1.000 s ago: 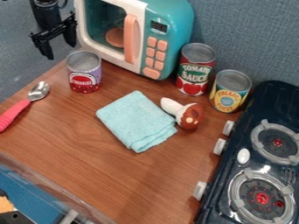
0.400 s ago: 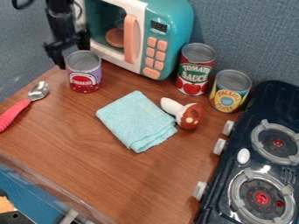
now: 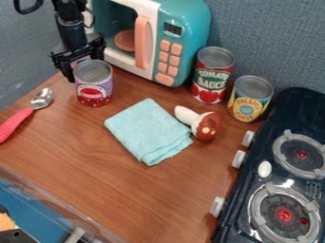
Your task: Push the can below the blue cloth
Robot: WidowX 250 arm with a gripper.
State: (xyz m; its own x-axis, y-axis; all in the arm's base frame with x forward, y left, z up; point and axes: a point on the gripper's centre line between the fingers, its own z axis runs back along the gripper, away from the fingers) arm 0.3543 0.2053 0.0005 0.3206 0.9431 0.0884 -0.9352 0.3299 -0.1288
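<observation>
We see the black hand [image 3: 84,68] in the upper left of the camera view, hanging down at the far side of the purple-and-red can [image 3: 94,84], with its two fingers spread wide apart and gripping nothing. One finger comes down past the can's left side, the other ends near the right part of its rim; we cannot tell whether either touches it. The can stands upright on the brown wooden surface [image 3: 95,180], up and to the left of the blue cloth [image 3: 149,133] and apart from it. The cloth lies folded near the middle of the surface. Just beside its right edge we find a toy mushroom [image 3: 207,126] on its side, with a white stem and a red-brown cap. To the left of the can lies a spoon [image 3: 18,121] with a pink handle. At the back we see a teal toy microwave [image 3: 194,16], and to its right a red tomato sauce can [image 3: 212,84] and a yellow-labelled can [image 3: 249,100], both upright. The dark toy stove [image 3: 289,116] with two burners stands along the right.
</observation>
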